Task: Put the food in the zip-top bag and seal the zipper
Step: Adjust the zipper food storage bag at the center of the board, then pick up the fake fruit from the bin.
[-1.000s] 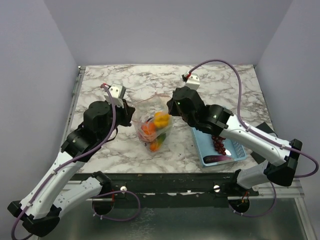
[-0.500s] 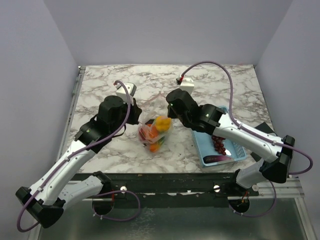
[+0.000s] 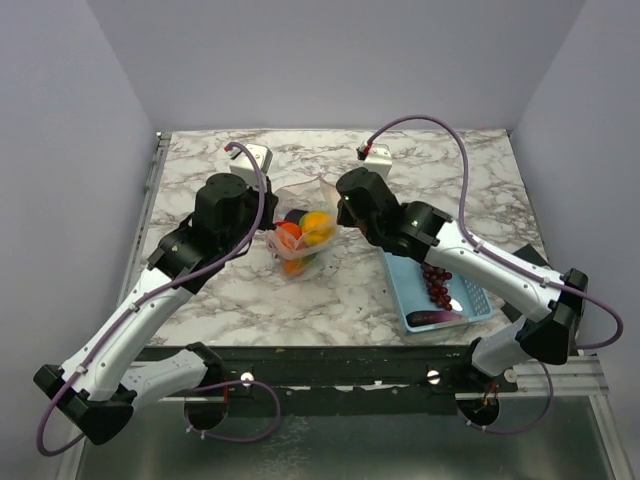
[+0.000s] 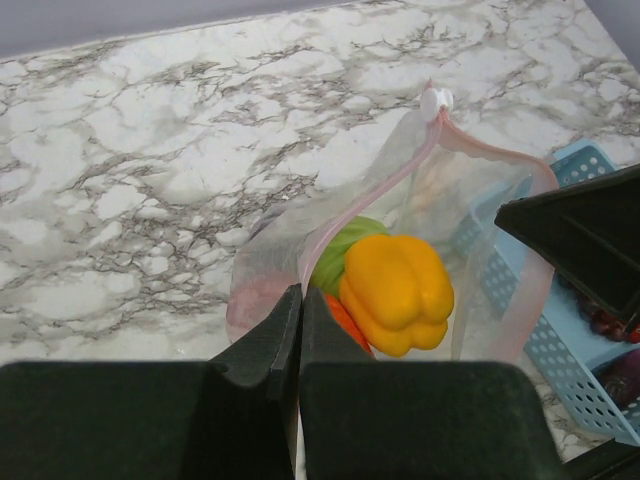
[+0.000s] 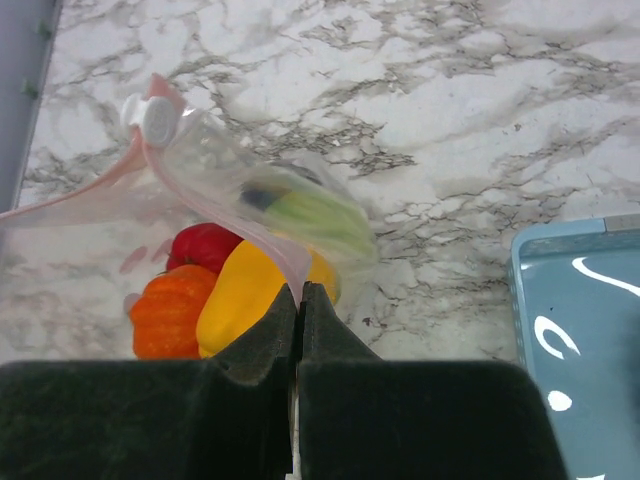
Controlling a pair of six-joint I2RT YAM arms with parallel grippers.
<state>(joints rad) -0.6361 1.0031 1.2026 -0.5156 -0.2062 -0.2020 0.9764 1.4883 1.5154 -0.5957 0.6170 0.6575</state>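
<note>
The clear zip-top bag [image 3: 300, 225] stands mid-table with its mouth open upward. It holds a yellow pepper [image 4: 397, 293], an orange piece [image 5: 165, 315], a red piece [image 5: 203, 246] and a green piece [image 5: 315, 215]. The pink zipper [image 4: 480, 160] rims the mouth, with its white slider [image 4: 436, 101] at the far end. My left gripper [image 4: 299, 300] is shut on the bag's left mouth edge. My right gripper [image 5: 301, 297] is shut on the right mouth edge. Dark red grapes [image 3: 437, 285] and a purple eggplant [image 3: 432, 318] lie in the basket.
The light-blue basket [image 3: 470, 300] sits right of the bag, under my right arm, and shows in the left wrist view [image 4: 560, 345]. Grey walls close the table at back and sides. A metal rail runs along the left edge [image 3: 150, 180].
The left gripper has moved toward the back of the table. The bag now stands more upright and its mouth is pulled wider.
</note>
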